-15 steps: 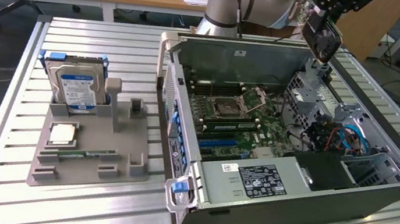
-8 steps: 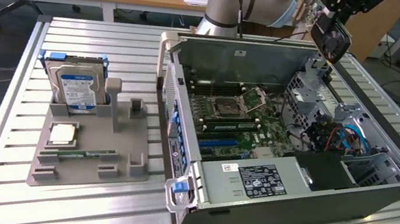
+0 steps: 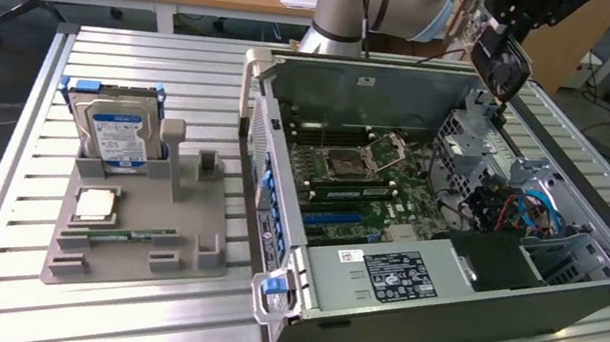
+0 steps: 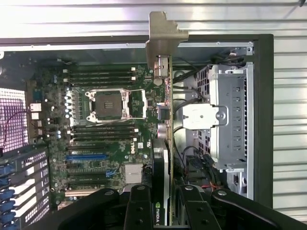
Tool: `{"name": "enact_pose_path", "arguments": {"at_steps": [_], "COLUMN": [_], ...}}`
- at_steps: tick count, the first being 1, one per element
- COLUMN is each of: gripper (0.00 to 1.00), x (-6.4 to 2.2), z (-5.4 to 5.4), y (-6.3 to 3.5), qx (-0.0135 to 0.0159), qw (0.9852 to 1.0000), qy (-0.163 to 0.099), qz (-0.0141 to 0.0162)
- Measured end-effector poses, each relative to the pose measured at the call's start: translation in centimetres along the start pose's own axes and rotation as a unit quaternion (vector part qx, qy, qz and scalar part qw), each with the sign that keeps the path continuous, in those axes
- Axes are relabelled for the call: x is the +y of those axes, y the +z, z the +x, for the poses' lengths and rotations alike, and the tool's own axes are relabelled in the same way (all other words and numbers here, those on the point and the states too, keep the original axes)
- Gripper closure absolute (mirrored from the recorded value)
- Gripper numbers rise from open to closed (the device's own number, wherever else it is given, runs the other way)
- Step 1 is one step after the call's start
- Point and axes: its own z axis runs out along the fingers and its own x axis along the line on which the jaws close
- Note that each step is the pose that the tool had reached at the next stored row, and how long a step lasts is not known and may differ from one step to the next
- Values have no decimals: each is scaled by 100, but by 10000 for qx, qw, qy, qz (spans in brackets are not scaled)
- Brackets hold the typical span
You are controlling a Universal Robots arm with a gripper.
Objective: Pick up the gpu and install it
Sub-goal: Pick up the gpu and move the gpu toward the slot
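The gpu [image 3: 500, 62] hangs in the air over the far right corner of the open computer case [image 3: 414, 330], with my gripper [image 3: 503, 24] shut on it from above. In the wrist view the gpu [image 4: 169, 120] is seen edge-on: a thin green board with a silver bracket [image 4: 163, 33] at its far end and a black cooler near my fingers [image 4: 139, 208]. My gripper [image 4: 165, 211] clamps the card from both sides. Below it lies the motherboard [image 4: 100, 124] with its empty CPU socket and a blue expansion slot [image 4: 86, 156].
A silver drive cage [image 4: 230, 120] and cables stand beside the card inside the case. On the slatted table in the exterior view's left, a grey fixture tray [image 3: 139, 246] holds a hard drive [image 3: 113, 131], a CPU [image 3: 97, 205] and a memory stick [image 3: 117, 235]. A desk stands behind.
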Motion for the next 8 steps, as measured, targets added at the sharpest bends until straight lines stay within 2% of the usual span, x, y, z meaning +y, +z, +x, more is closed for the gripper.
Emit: {"name": "enact_pose_path", "arguments": {"at_steps": [8], "gripper": [73], "x": [-4], "z": [5], "y": [145], "qx": [0], "qw": [10000], "qy": [0], "qz": [1]}}
